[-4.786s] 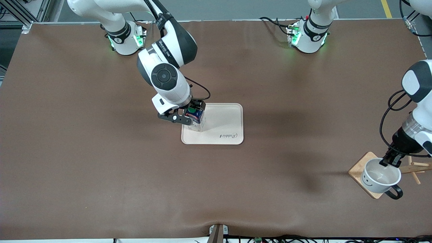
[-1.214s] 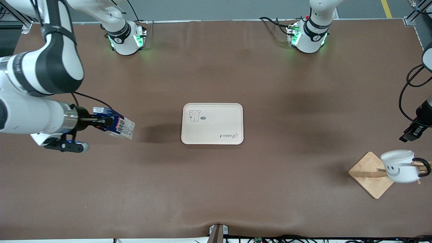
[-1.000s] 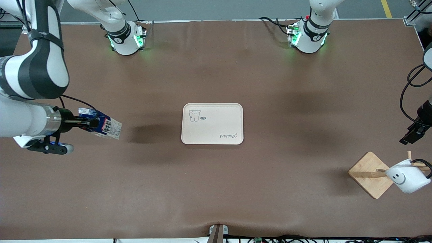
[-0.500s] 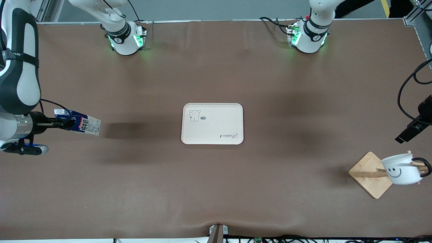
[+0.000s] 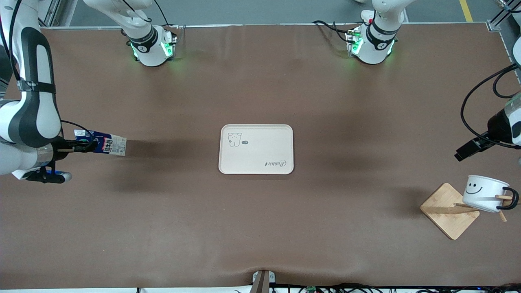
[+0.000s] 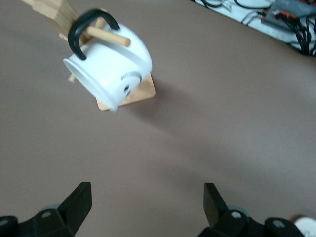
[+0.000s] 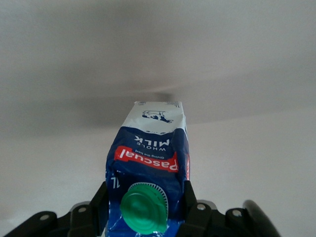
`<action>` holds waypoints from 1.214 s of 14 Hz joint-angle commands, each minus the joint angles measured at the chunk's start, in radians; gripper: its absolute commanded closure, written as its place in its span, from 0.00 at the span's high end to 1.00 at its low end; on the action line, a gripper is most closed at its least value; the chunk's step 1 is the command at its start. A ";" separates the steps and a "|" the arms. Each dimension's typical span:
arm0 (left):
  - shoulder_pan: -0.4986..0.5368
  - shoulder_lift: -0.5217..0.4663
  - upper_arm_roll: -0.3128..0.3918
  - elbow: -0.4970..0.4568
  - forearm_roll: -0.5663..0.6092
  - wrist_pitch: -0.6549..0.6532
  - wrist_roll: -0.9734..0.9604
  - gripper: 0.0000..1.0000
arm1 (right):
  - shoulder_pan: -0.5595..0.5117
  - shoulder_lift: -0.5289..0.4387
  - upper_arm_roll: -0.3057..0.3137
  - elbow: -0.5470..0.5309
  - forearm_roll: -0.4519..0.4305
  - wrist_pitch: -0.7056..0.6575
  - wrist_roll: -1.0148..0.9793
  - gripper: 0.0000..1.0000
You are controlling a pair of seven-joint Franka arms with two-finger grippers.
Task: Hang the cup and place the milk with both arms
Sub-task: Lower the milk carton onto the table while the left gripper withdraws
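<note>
The white cup (image 5: pixel 485 193) with a smiley face hangs by its black handle on a peg of the wooden rack (image 5: pixel 447 211) near the left arm's end of the table. It also shows in the left wrist view (image 6: pixel 111 64). My left gripper (image 5: pixel 468 149) is open and empty (image 6: pixel 147 202), over bare table beside the rack and clear of the cup. My right gripper (image 5: pixel 83 145) is shut on the blue milk (image 5: pixel 101 145) near its green-capped top (image 7: pixel 145 197). It holds the carton roughly upright, tilted, above the table at the right arm's end.
A cream tray (image 5: pixel 260 134) with a small bear print lies at the table's middle with nothing on it. The two arm bases (image 5: pixel 150 44) stand along the table's edge farthest from the front camera. Cables run along the nearest edge.
The milk was on the tray; my right gripper has carried it to the right arm's end and tilted it somewhat. My left gripper let go of the cup, which swings on the peg, and drew away.
</note>
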 commanded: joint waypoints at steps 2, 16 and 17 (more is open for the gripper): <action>-0.030 0.011 -0.011 0.110 -0.004 -0.157 0.019 1.00 | -0.023 -0.025 0.020 -0.090 -0.017 0.079 -0.023 0.11; -0.061 -0.001 -0.057 0.145 -0.006 -0.266 0.020 1.00 | -0.022 -0.023 0.021 -0.116 -0.018 0.135 -0.064 1.00; -0.061 -0.003 -0.057 0.145 -0.006 -0.266 0.021 1.00 | -0.023 -0.023 0.021 -0.110 -0.018 0.129 -0.066 1.00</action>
